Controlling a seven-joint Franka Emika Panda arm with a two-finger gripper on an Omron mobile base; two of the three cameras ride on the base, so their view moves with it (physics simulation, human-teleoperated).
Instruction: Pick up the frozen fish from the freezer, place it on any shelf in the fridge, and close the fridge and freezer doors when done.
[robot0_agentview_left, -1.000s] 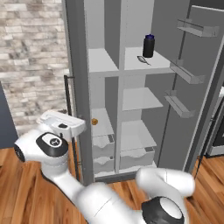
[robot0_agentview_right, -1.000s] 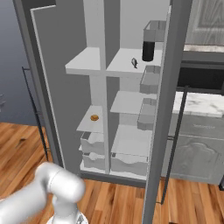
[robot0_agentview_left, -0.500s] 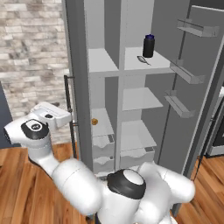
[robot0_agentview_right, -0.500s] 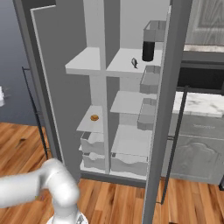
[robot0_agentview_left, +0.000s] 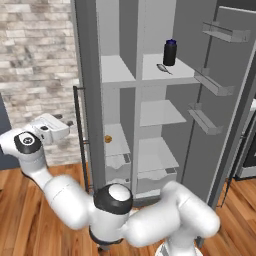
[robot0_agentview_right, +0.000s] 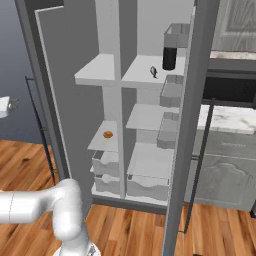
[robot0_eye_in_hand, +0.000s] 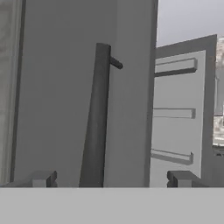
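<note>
The frozen fish lies on the upper shelf of the fridge, just left of a dark bottle with a blue cap. The freezer and the fridge both stand with their doors swung out. My gripper is open with nothing in it, out to the left on the outer side of the freezer door. In the hand view the door's long dark handle rises ahead between my fingertips, apart from them.
A small orange thing sits on a freezer shelf above pale drawers. The fridge door with its rack bins stands out on the right. A brick wall is to the left; a counter is at right.
My arm has swung to the left, and the gripper has moved left and slightly up along the outside of the freezer door. It has stayed open. The fish and bottle have not moved.
</note>
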